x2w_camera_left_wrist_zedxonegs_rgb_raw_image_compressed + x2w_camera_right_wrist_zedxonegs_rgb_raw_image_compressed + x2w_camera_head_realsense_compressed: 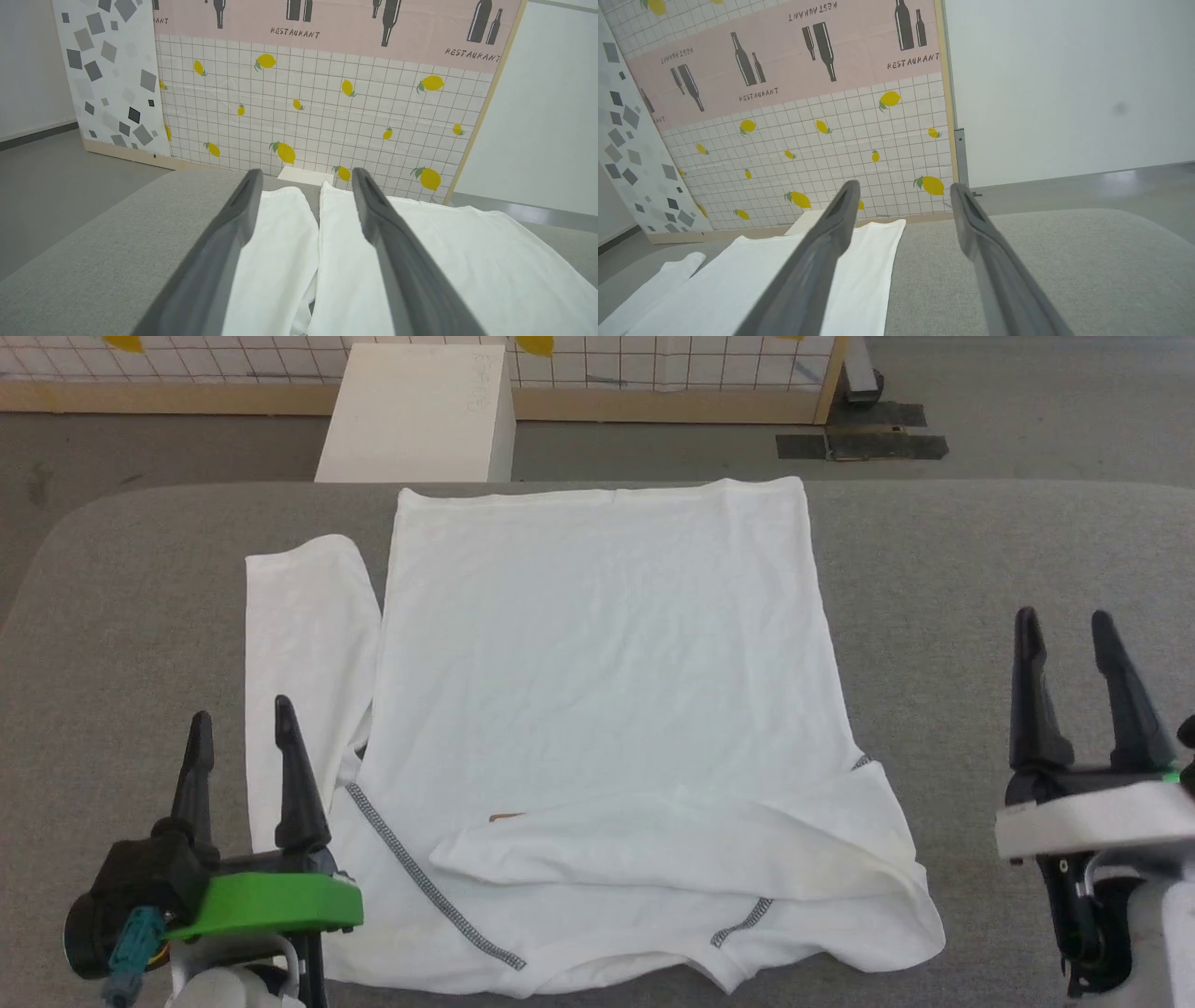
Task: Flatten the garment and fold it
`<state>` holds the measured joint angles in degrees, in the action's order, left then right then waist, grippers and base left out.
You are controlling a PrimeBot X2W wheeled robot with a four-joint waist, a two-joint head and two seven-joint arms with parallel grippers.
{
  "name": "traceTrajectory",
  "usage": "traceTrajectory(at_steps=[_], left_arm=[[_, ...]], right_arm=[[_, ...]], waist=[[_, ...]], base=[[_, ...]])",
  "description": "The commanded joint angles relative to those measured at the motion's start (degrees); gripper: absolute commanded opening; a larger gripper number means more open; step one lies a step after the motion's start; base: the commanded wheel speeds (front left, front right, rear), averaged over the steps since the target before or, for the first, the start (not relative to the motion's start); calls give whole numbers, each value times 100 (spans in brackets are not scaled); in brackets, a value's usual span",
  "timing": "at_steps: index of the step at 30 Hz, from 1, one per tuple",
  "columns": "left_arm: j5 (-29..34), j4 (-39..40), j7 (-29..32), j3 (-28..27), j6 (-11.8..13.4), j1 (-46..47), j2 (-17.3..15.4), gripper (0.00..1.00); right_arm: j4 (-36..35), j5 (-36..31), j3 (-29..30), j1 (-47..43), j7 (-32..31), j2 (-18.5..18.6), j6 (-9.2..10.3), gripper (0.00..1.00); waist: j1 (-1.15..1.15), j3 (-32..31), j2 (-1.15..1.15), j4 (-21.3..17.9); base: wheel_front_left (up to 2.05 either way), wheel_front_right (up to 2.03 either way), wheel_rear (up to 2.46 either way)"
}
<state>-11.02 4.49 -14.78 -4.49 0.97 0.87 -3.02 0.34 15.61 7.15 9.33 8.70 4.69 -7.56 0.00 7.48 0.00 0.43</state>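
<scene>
The white garment (607,691) lies spread on the grey table (980,569), hem toward the far edge. Its right sleeve is folded across the near part of the body, and a dark zigzag seam (429,887) runs there. A sliver of the brown logo patch (507,817) peeks from under that fold. The left sleeve (303,644) stretches out flat along the body. My left gripper (240,717) is open above the near end of that sleeve, and the left wrist view has the sleeve (275,252) between the fingers. My right gripper (1064,616) is open over bare table, right of the garment (752,275).
A rigid white box (420,415) stands on the floor behind the table's far edge. Beyond it rises a tiled lemon-print backdrop (327,107) with a wooden base. Dark tape patches (864,446) mark the floor at the far right.
</scene>
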Motion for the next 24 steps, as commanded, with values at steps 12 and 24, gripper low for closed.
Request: traceTrajectory(at_steps=[12,24], left_arm=[[-181,-1564,751,185,-479,1968,-372,100],[-673,-3167,3820,-231,-421,5066,-1704,100]], right_arm=[[-409,47,305,-549,96,-177,8,100],[-1068,168,217,208,-97,-180,8,100]], waist=[[0,601,0,170],[0,2365,0,-201]], base=[[0,0,0],[0,0,0]])
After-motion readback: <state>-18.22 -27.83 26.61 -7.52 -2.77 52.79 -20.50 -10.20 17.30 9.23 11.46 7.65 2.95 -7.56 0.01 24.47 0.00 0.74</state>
